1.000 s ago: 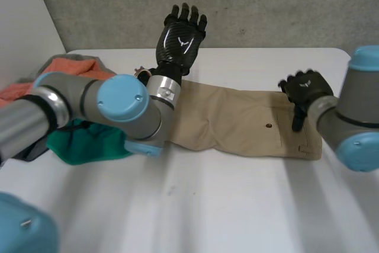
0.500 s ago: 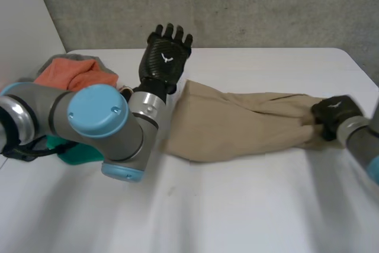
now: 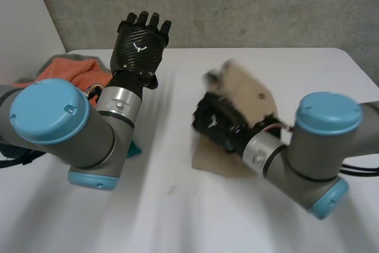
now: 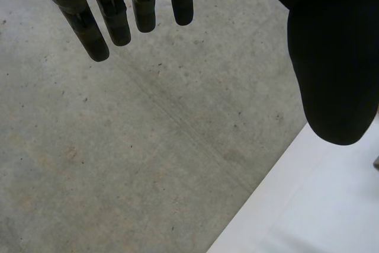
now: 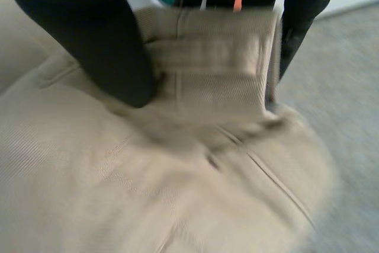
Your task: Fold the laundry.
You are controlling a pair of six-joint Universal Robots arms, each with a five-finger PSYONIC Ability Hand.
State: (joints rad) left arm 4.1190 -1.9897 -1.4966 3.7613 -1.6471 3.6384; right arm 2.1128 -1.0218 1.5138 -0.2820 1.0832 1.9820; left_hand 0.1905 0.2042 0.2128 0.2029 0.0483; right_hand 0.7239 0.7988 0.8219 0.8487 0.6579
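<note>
- You are partway through 1 fold: your right hand [image 3: 214,120] pinches a stitched edge of the tan garment [image 3: 251,94] between thumb and fingers. That end is lifted and the rest lies on the white table [image 3: 177,217], right of centre.
- Your left hand [image 3: 141,35] is raised at the far left, fingers straight and spread, holding nothing.
- I judge the fold not yet laid flat. The orange cloth [image 3: 74,68] and green cloth [image 3: 134,148] at the left look unfolded.
- The tan fabric is a limp, finely ribbed weave with seams and 1 dark button [image 3: 259,95]. The orange cloth looks fluffy, the table smooth and hard.
</note>
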